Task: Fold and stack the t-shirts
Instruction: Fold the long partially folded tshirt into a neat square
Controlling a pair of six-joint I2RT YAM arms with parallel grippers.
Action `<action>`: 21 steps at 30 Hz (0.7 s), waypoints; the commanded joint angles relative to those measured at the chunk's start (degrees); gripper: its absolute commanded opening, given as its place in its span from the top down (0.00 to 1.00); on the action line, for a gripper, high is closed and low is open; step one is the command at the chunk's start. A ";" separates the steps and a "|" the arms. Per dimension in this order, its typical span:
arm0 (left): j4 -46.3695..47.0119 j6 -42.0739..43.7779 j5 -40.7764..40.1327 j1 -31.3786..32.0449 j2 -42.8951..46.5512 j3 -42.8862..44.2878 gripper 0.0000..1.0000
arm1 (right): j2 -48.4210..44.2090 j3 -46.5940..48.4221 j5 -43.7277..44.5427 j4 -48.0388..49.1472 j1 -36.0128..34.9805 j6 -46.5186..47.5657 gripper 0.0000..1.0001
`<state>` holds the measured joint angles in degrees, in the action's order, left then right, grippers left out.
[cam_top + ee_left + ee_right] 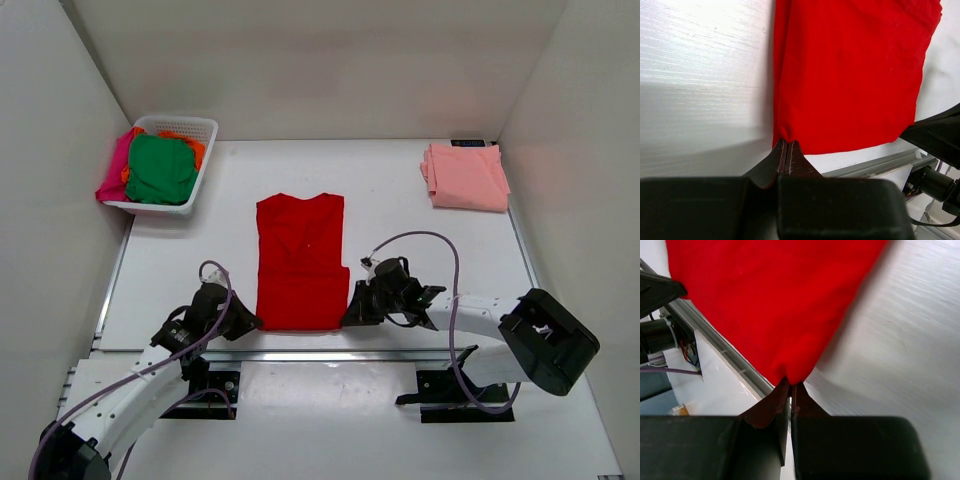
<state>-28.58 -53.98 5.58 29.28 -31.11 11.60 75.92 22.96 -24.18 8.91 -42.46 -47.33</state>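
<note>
Our left gripper and right gripper are clamped tight on the near corners, seven and five o'clock, of the red t-shirt lying flat centrally; uneven lifting could slip a corner, skewing our fold

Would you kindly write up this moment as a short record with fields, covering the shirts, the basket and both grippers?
red t-shirt: lying flat mid-table, a narrow rectangle, neckline far, hem near
left gripper: shut on the red t-shirt's near left corner
right gripper: shut on its near right corner
pink t-shirt: folded, far right of the table
basket: far left corner
green t-shirt: on top in the basket
orange t-shirt: peeking out behind the green one
magenta t-shirt: draped over the basket's left side
</note>
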 commanded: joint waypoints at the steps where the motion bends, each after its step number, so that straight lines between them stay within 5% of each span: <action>1: -1.39 0.71 -0.14 -0.10 0.53 0.79 1.00 | -1.12 3.14 2.56 -1.78 -1.58 1.89 1.00; 12: 0.71 5.37 0.74 -5.10 -9.47 15.54 1.00 | -0.96 16.14 -5.07 -19.26 6.76 12.78 1.00; 21: 5.54 10.29 1.97 -12.74 -22.57 30.49 1.00 | 11.07 40.99 -8.69 -34.30 14.59 25.27 1.00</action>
<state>-26.57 -46.41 6.63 19.03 -51.94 37.43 84.58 56.14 -31.00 -19.64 -29.34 -28.10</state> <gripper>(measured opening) 0.019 0.008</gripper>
